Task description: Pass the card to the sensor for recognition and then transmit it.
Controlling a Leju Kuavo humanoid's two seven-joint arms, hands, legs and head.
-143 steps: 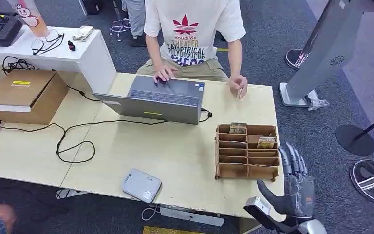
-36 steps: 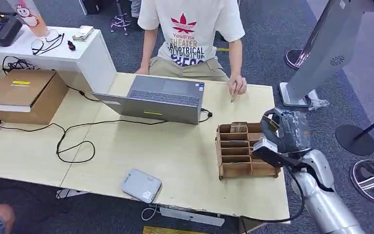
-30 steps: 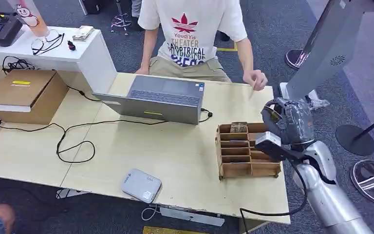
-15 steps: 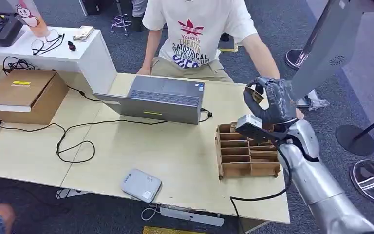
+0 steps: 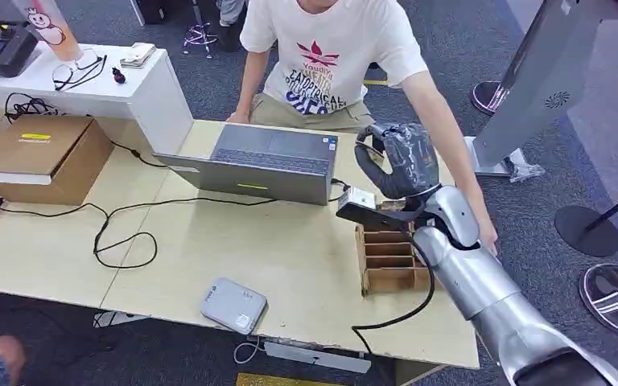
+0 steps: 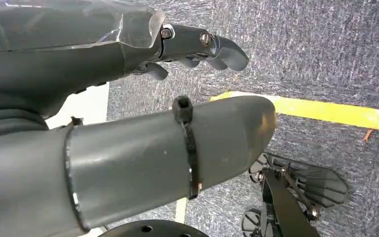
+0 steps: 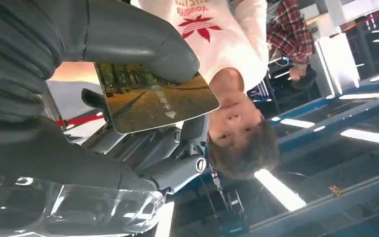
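Observation:
My right hand [image 5: 398, 161] is raised above the table between the laptop [image 5: 265, 165] and the wooden card rack [image 5: 388, 261]. It pinches a card [image 7: 153, 101] printed with a tree-lined road; in the right wrist view the thumb [image 7: 138, 44] presses on it from one side and the fingers from the other. The grey-white sensor box [image 5: 233, 305] lies near the table's front edge, well to the left of and below this hand. My left hand [image 6: 103, 89] hangs over grey carpet, fingers apart and holding nothing.
A person in a white T-shirt [image 5: 330, 56] sits behind the table, one arm stretched along the rack's right side [image 5: 483, 229]. A cardboard box [image 5: 40, 157] and black cables [image 5: 121, 241] lie on the left. A white stand [image 5: 531, 88] rises at the right.
My right hand came up from beside the table, went over the rack and now carries the card up and left toward the laptop. The person's arm reached out past the rack.

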